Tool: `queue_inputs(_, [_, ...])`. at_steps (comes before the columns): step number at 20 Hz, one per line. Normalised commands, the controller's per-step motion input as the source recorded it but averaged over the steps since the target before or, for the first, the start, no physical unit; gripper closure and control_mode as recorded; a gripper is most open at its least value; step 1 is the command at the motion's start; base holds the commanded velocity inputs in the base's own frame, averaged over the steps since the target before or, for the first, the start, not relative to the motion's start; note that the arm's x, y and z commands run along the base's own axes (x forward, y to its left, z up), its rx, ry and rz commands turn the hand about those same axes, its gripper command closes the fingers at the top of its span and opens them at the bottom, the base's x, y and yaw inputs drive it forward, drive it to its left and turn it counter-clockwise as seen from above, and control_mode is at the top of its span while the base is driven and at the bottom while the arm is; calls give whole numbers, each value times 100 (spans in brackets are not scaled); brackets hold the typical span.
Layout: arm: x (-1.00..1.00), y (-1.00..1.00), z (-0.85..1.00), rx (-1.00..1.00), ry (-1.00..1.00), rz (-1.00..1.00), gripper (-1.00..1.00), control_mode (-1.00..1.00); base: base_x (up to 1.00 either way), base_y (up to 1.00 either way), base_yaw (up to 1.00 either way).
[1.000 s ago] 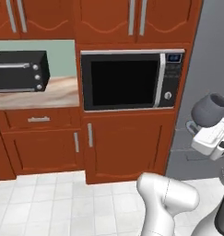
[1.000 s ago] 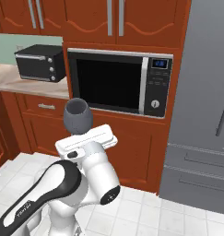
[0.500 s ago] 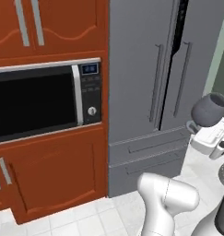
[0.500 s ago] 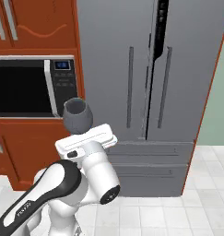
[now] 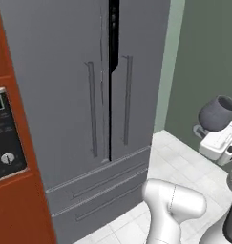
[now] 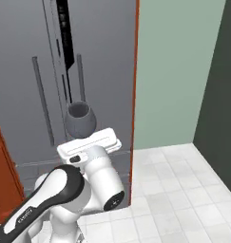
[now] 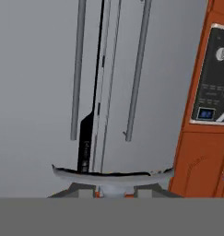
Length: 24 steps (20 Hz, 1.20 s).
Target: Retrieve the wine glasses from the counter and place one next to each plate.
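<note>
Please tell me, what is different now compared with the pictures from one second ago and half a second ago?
The base has turned to its right, so the whole view swept: toaster oven and counter left first, then the microwave slid off to the left, and now the grey refrigerator and a green wall fill the front. Nothing was taken or released. The wine glass stays upright above the hand, held as before; the arm keeps its pose.

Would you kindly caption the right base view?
Gripper carries a wine glass upright past the grey refrigerator.
</note>
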Motion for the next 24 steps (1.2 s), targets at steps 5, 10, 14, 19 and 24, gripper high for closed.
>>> queue_inputs(5, [0,0,0,0,0,0,100,100,58,-100,-49])
queue_inputs(10, [0,0,0,0,0,0,100,100,68,-97,-51])
queue_inputs(14, [0,0,0,0,0,0,100,100,92,-77,-50])
queue_inputs(19, [0,0,0,0,0,0,100,100,47,-77,-65])
queue_inputs(24, [0,0,0,0,0,0,100,100,2,-31,-92])
